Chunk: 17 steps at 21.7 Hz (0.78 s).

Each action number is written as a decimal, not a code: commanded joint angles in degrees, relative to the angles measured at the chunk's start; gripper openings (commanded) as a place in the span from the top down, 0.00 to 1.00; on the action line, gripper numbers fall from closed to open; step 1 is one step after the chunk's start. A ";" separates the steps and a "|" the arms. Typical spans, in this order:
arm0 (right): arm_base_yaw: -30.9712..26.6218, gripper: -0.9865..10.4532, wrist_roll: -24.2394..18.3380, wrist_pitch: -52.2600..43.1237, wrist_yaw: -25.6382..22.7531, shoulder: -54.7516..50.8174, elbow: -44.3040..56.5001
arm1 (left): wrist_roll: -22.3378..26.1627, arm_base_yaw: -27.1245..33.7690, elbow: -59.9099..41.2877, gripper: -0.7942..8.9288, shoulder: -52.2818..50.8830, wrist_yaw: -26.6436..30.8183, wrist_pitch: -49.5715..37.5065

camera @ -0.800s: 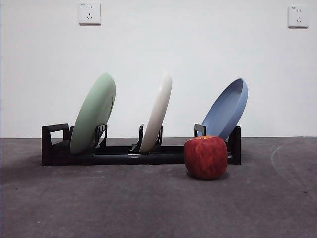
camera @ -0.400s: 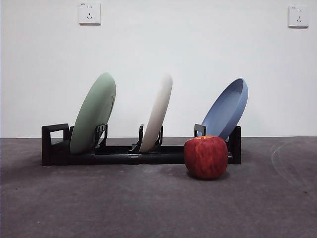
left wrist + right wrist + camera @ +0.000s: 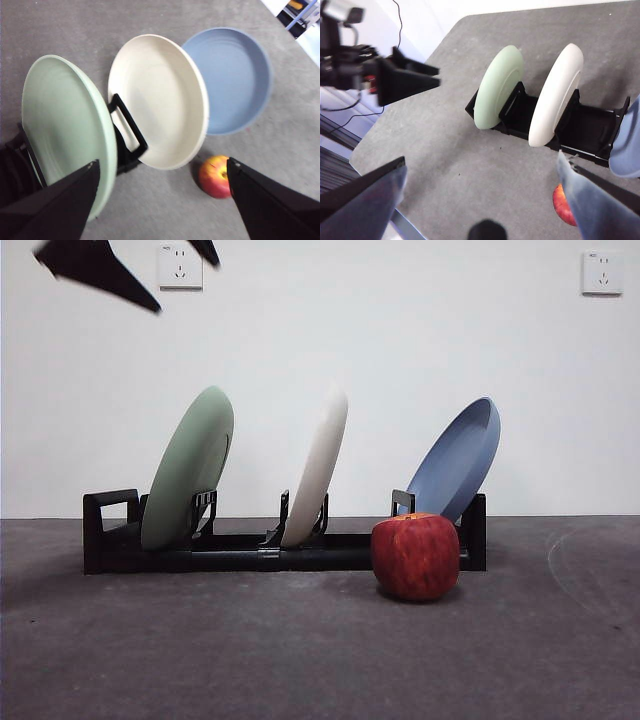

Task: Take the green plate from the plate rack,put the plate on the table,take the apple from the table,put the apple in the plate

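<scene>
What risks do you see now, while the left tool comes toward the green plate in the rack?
1. The green plate leans in the rack close to the white plate; a crooked pull might knock that one.
2. The left tool is open high above; a grip on the thin rim may slip.
3. The apple sits loose by the rack and may roll if the rack shifts.

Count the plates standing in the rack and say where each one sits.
3, all in the plate rack: the green plate by the handle end, the cream-white plate in the middle, the blue plate behind the apple.
</scene>
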<state>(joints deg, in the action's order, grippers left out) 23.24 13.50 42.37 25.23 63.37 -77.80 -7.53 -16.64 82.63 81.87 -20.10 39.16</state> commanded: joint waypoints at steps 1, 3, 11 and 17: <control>0.11 0.47 -0.46 0.04 -0.63 0.66 -0.09 | 0.07 -0.24 0.00 0.48 3.06 0.90 -3.56; 0.11 0.47 -0.46 0.17 -0.63 1.01 -0.09 | 0.04 -0.22 0.00 0.48 4.90 1.84 -5.92; 0.11 0.47 -0.68 1.16 -2.19 1.73 -0.09 | -1.25 -0.17 0.09 0.48 12.70 6.49 -15.08; 0.11 0.47 -0.68 1.25 -2.84 1.73 -0.09 | -0.98 -0.13 0.09 0.50 14.78 8.15 -14.45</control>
<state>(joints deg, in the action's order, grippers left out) 23.24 13.45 43.72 22.48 64.88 -77.80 -8.60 -16.69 82.63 96.20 -12.16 24.84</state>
